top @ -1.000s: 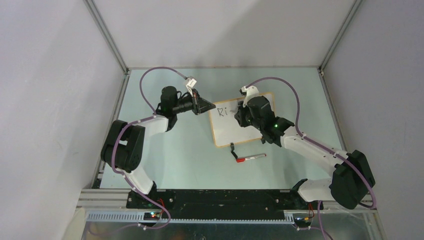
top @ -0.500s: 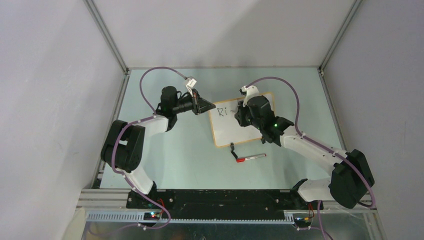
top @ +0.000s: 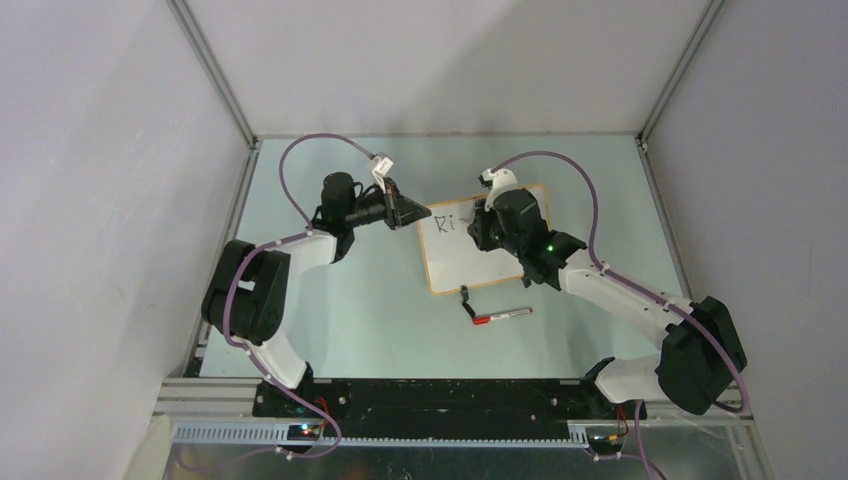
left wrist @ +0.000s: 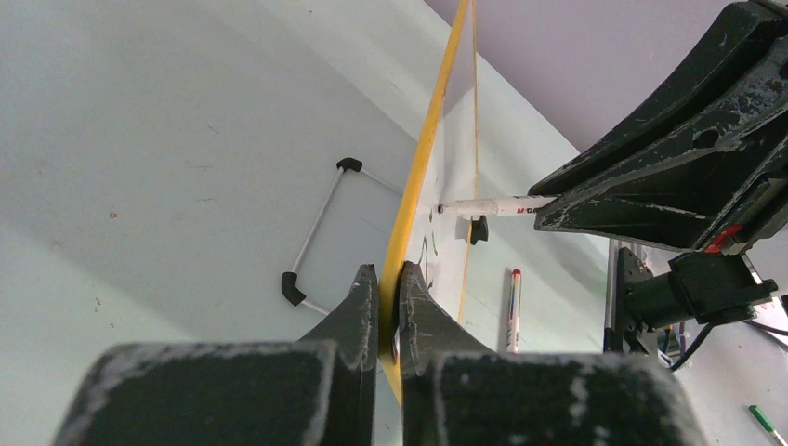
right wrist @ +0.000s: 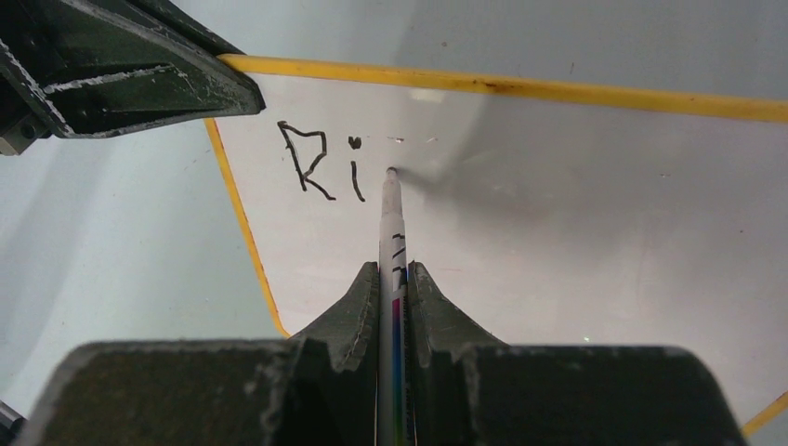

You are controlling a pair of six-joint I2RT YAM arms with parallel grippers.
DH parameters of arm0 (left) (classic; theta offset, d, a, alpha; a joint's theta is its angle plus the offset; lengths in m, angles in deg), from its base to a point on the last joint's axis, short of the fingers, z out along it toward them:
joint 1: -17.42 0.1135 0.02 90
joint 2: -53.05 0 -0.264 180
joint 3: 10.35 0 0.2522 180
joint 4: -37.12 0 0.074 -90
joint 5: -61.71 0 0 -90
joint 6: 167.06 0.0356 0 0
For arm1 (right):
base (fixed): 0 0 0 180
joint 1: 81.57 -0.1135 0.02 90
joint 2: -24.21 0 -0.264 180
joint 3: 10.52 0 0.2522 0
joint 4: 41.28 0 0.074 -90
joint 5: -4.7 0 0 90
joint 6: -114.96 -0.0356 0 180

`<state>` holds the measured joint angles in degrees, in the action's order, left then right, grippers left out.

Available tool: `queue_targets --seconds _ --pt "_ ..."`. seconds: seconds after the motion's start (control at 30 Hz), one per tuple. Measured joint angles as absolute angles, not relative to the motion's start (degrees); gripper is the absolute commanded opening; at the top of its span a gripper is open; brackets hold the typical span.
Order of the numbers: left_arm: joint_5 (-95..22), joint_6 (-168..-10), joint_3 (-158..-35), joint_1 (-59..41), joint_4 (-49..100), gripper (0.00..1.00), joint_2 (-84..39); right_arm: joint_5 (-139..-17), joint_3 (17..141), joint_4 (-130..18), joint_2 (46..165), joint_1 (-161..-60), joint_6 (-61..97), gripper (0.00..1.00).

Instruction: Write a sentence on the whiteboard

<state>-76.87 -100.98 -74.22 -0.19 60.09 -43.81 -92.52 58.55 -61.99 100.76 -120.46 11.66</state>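
Barely anything has shifted over the last second on the pale green table top [top: 370, 300], where two black-and-white robot arms work side by side. The left arm has held its pose throughout. The right arm's wrist has crept only a little toward the far left, a small, slow move that suggests a pen stroke rather than a reach.

Between them, toward the middle of the table, lies the small rectangular whiteboard with its thin orange frame [top: 462, 262]. Whether it rests flat or slightly propped cannot be told from above. The left gripper [left wrist: 390, 274] is clenched on the board's left frame edge, pinning it in place. The right gripper [right wrist: 394, 271] is clamped around a slim white marker pen [right wrist: 392, 223], whose tip meets the white surface just to the right of the writing.

Nearer the arms, just beside the board's near edge, a spare red-capped marker [top: 503, 316] lies on the table.

Of the sentence, only the black handwritten letters "Ri" [right wrist: 321, 167] stand in the board's upper left corner, the same two as a second ago. By that measure the writing is at an early stage, with the third letter apparently about to begin.
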Motion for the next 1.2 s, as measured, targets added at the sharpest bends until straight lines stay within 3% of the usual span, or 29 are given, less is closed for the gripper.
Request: queue_targets --seconds 1.2 --pt "-76.8 -100.9 -74.2 -0.2 60.0 0.06 -43.8 -90.0 59.6 -63.5 101.9 -120.5 11.7 0.00"
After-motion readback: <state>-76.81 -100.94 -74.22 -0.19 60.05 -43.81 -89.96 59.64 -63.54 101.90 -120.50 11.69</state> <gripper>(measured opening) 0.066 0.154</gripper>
